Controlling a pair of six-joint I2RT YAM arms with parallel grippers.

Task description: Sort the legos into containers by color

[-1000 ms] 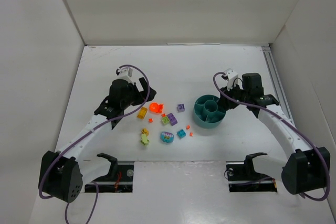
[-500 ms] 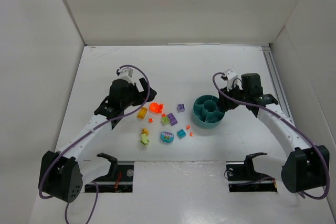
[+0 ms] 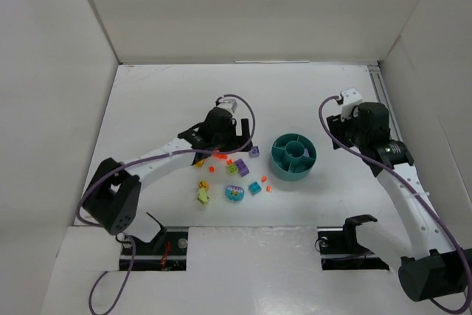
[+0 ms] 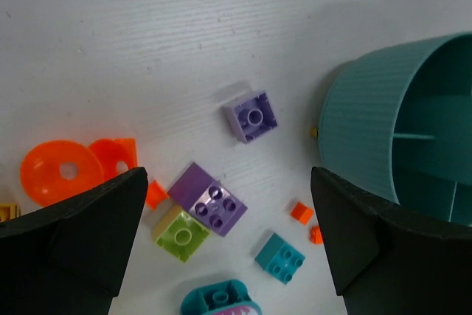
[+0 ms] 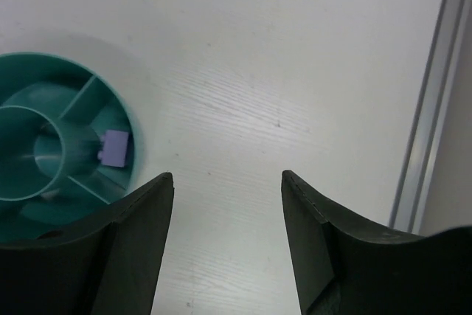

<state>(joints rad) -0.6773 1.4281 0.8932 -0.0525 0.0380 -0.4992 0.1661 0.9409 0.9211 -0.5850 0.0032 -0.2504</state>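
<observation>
The legos lie loose on the white table left of the round teal dish [image 3: 294,175]. My left gripper [image 3: 233,144] hovers open above them. Under its jaws [image 4: 228,179] I see a purple brick [image 4: 211,200] touching a lime green one [image 4: 180,233], with a teal brick [image 4: 281,257] nearby. A small purple brick [image 4: 251,116] and an orange disc [image 4: 62,172] lie further out. My right gripper [image 3: 334,132] is open and empty [image 5: 226,178], to the right of the dish [image 5: 131,138]. One purple brick [image 5: 116,147] lies in a wedge compartment.
Tiny orange bits [image 4: 301,212] and a teal rounded piece [image 4: 219,299] lie near the dish wall [image 4: 361,130]. A yellow-green piece [image 3: 203,195] sits nearer the arm bases. A metal rail [image 5: 429,108] runs along the table's right edge. White walls surround the table.
My left arm has swung right from beside the pile to above it. My right gripper has opened and drawn back from the dish to the right.
</observation>
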